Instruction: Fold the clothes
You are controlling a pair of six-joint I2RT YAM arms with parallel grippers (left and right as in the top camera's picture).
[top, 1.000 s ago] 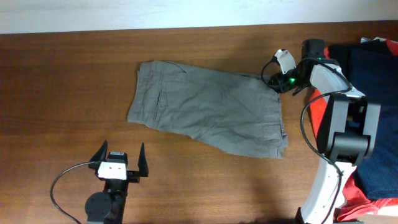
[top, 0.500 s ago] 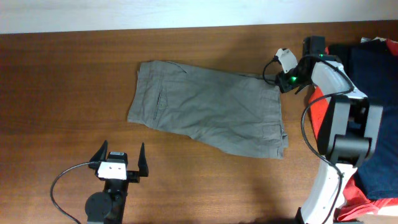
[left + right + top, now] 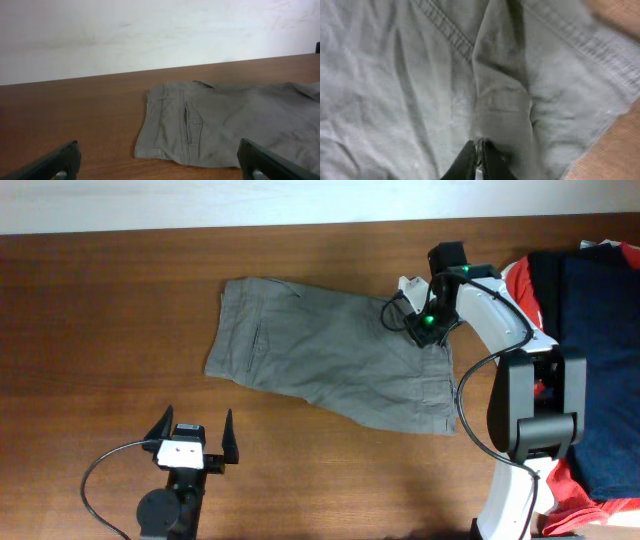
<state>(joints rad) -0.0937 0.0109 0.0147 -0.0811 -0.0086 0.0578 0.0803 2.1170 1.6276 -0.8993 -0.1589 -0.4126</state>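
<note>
The khaki-grey shorts point(image 3: 330, 355) lie spread on the table's middle, slanting down to the right, with wrinkled fabric. My right gripper point(image 3: 412, 320) is over the shorts' top right corner, shut on a pinched fold of the fabric. In the right wrist view the fingertips point(image 3: 479, 157) are closed together with a raised ridge of the shorts point(image 3: 500, 105) running up from them. My left gripper point(image 3: 190, 442) is open and empty near the front edge, apart from the shorts. In the left wrist view point(image 3: 160, 160) the shorts point(image 3: 225, 125) lie ahead, with a pocket seam showing.
A pile of other clothes, navy point(image 3: 600, 340) and red point(image 3: 590, 490), fills the table's right side beside the right arm's base. A pale wall point(image 3: 150, 35) runs along the table's far edge. Bare brown tabletop point(image 3: 100, 330) lies left of the shorts.
My right gripper has moved left from beside the shorts' top right corner onto the fabric, and the corner is pulled slightly inward. The left arm has not moved.
</note>
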